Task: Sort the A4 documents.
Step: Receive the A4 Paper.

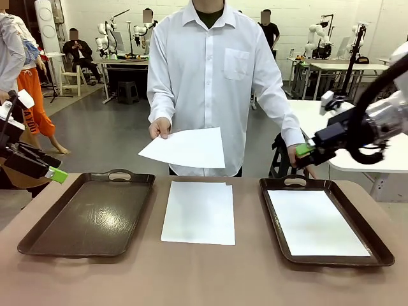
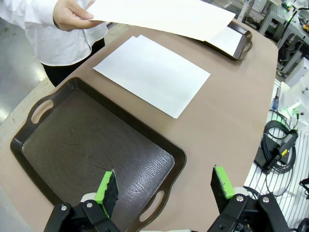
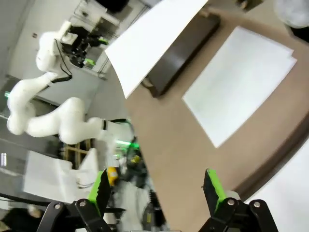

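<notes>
A person holds one white A4 sheet [image 1: 186,148] in a hand [image 1: 159,127] above the table's far edge. A small stack of A4 documents [image 1: 199,211] lies on the table between two dark brown trays. Another sheet [image 1: 315,223] lies in the right tray [image 1: 381,250]. The left tray [image 1: 89,217] holds nothing. My left gripper [image 1: 56,169] hovers open at the far left, above the left tray's outer side. My right gripper [image 1: 305,150] is open at the right, raised above the right tray's far handle. In the left wrist view, open fingers [image 2: 107,189] hang over the left tray [image 2: 87,150]; the held sheet [image 2: 164,15] is above the stack [image 2: 152,72].
The brown table [image 1: 204,280] has free room along its front edge. A white table [image 1: 357,159] stands behind the right arm. Beyond the table's edge, cables and a black device [image 2: 277,147] lie on a white surface. Other tables and people are far behind.
</notes>
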`<state>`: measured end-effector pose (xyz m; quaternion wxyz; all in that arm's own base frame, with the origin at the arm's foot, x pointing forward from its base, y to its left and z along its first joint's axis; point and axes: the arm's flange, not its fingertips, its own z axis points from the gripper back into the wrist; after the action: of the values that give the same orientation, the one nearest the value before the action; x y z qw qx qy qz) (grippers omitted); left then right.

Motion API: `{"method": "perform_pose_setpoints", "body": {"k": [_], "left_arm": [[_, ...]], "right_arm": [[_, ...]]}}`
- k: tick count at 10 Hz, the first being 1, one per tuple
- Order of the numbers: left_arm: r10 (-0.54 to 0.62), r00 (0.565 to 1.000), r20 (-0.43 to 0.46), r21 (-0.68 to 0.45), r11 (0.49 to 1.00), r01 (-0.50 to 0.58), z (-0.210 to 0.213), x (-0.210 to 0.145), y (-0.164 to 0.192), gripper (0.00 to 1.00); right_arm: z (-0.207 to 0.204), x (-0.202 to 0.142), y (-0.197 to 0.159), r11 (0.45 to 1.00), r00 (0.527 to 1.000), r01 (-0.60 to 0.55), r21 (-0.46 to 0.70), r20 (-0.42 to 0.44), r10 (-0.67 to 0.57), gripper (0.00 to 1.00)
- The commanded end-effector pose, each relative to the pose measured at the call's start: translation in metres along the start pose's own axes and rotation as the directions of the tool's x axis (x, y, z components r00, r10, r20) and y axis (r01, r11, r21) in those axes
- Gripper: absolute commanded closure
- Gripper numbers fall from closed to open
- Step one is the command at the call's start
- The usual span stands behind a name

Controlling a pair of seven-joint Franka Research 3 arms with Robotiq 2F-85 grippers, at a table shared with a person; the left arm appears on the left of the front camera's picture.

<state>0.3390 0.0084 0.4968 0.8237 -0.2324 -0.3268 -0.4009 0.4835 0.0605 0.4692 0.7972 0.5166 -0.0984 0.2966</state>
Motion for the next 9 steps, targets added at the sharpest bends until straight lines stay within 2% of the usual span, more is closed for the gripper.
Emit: {"method": "perform_pose_setpoints", "body": {"k": [1, 2, 4, 7, 9], "left_arm": [[-0.013, 1.000, 0.014, -0.012, 1.000, 0.013, 0.000, -0.001, 0.002, 0.00], [-0.013, 1.000, 0.014, -0.012, 1.000, 0.013, 0.000, -0.001, 0.002, 0.00], [-0.013, 1.000, 0.014, -0.012, 1.000, 0.013, 0.000, -0.001, 0.002, 0.00], [-0.013, 1.000, 0.014, -0.012, 1.000, 0.013, 0.000, -0.001, 0.002, 0.00], [-0.013, 1.000, 0.014, -0.012, 1.000, 0.013, 0.000, -0.001, 0.002, 0.00]], "right_arm": [[-0.011, 0.043, -0.027, 0.983, 0.989, 0.146, 0.114, -0.016, -0.145, 0.00], [-0.028, 0.059, -0.038, 0.970, 0.982, 0.187, 0.153, -0.034, -0.183, 0.00], [-0.053, 0.079, -0.053, 0.947, 0.970, 0.240, 0.215, -0.017, -0.242, 0.00], [-0.095, 0.097, -0.069, 0.909, 0.931, 0.342, 0.237, 0.049, -0.363, 0.00], [-0.120, 0.103, -0.074, 0.891, 0.914, 0.378, 0.251, 0.050, -0.402, 0.00]]}}
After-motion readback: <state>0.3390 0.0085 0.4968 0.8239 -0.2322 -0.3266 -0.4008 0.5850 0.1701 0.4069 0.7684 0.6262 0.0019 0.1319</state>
